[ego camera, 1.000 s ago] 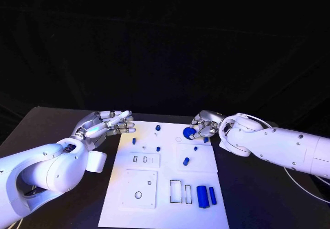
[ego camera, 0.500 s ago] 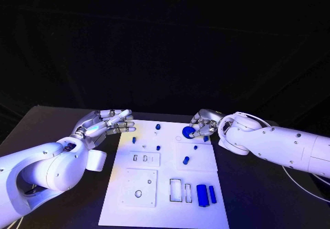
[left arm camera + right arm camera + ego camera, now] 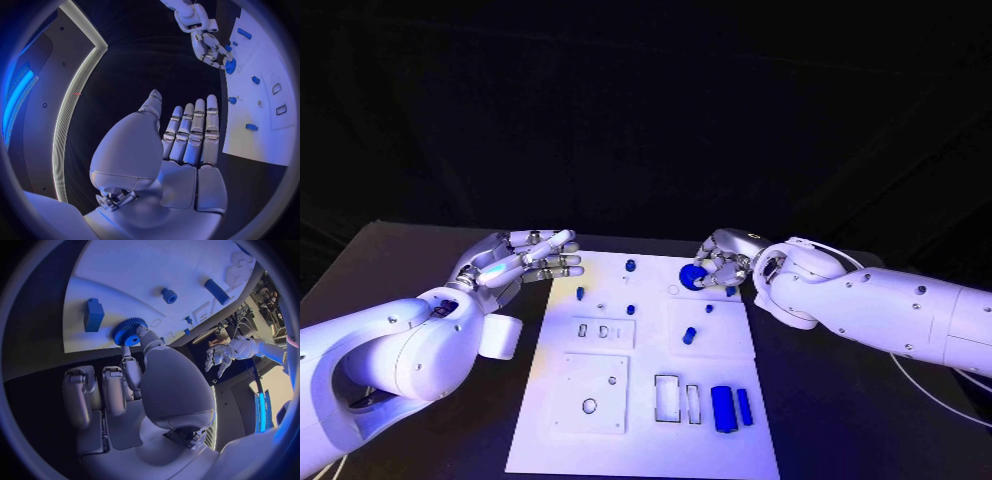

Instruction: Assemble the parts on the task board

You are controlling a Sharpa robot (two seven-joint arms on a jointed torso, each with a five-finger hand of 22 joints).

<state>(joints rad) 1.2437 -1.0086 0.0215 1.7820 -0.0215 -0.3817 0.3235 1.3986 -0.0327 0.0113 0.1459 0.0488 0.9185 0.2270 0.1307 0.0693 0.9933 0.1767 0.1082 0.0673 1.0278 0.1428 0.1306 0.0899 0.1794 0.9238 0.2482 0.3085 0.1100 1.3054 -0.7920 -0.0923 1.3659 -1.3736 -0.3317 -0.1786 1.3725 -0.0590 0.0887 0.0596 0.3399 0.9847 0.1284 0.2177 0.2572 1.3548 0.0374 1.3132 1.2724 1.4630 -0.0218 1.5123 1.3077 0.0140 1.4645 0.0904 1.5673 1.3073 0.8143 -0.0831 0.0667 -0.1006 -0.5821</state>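
Note:
The white task board (image 3: 646,440) lies in the middle of the black table. My right hand (image 3: 723,260) pinches a blue toothed gear (image 3: 692,275) between thumb and finger, just above the board's far right part, beside a round outline (image 3: 674,290). In the right wrist view the gear (image 3: 129,331) sits at the fingertips over the board (image 3: 125,270), near a blue block (image 3: 94,315). My left hand (image 3: 527,258) hovers at the board's far left corner, fingers straight and apart, holding nothing. The left wrist view shows its bare palm (image 3: 187,145) and the right hand (image 3: 209,47) with the gear (image 3: 230,66).
Small blue pegs (image 3: 630,266) stand on the far half of the board, another blue piece (image 3: 689,337) mid-board. Two blue bars (image 3: 724,408) lie at the near right beside rectangular slots (image 3: 668,397). A raised plate with an oval hole (image 3: 590,406) sits near left.
My right hand has edged slightly to the left with the gear, further over the board. The left hand has stayed where it was.

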